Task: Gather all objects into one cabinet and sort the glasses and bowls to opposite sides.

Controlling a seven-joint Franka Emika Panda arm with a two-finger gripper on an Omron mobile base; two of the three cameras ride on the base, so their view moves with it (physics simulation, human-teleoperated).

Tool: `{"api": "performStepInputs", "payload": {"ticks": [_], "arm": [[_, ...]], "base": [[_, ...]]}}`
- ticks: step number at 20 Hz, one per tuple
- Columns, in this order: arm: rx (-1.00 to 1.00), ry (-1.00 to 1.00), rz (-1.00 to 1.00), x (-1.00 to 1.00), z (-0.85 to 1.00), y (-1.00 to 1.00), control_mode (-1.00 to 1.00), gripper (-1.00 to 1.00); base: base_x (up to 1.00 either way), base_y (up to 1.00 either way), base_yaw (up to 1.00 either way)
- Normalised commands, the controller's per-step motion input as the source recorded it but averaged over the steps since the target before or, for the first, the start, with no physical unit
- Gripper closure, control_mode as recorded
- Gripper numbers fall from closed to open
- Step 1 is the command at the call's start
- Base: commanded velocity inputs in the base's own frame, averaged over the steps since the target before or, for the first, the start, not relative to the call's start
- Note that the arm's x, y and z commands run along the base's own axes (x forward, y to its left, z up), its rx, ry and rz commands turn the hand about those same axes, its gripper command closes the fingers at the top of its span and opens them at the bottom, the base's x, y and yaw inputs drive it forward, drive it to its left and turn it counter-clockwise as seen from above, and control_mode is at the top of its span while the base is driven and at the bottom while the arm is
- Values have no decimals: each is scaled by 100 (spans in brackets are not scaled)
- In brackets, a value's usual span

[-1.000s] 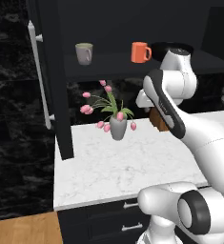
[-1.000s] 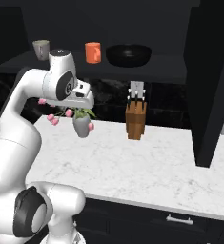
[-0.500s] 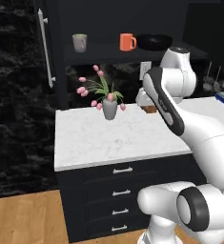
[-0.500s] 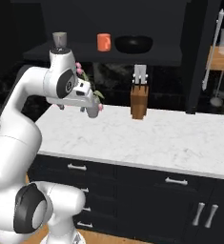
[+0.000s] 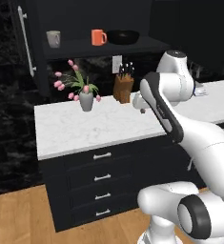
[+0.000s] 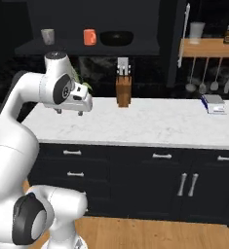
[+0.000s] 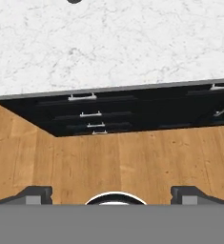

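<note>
Glossy black and wide, the bowl (image 5: 123, 36) is sitting on the open cabinet shelf (image 5: 104, 47) in the left base view, just beside the orange mug (image 5: 98, 37); the grey mug (image 5: 53, 38) is standing further along the same shelf, toward the door's silver bar handle (image 5: 26, 43). All three look rigid, light and breakable, with smooth glaze likely to slip. By judgement, the mugs are best pinched across the wall near the rim, the bowl by its rim. The vase of tulips (image 5: 86, 99) and the knife block (image 5: 123, 88) are resting on the marble counter (image 5: 99, 129) below the shelf. The arm is folding back on itself in front of the counter, well below the shelf, wrist turned downward.

In the right base view, the same row is reading grey mug (image 6: 47, 36), orange mug (image 6: 89, 37), bowl (image 6: 116, 38). The gripper (image 6: 69, 113) is hanging over the floor in front of the counter, far below the shelf, nothing between its tips.

In the hand view, the gripper (image 7: 111, 193) is pointing down at the wooden floor (image 7: 108, 162) in front of the counter's drawers (image 7: 92, 114), its two fingertips (image 7: 35, 193) standing wide apart and carrying nothing.
</note>
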Motion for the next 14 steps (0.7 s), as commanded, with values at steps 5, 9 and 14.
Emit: {"api": "performStepInputs", "payload": {"ticks": [5,9,14], "arm": [[0,0,0,0,0,0,100,-100],[0,0,0,0,0,0,100,-100],[0,0,0,0,0,0,100,-100]], "base": [[-7,-6,-44],[0,0,-48],[0,0,-55]]}}
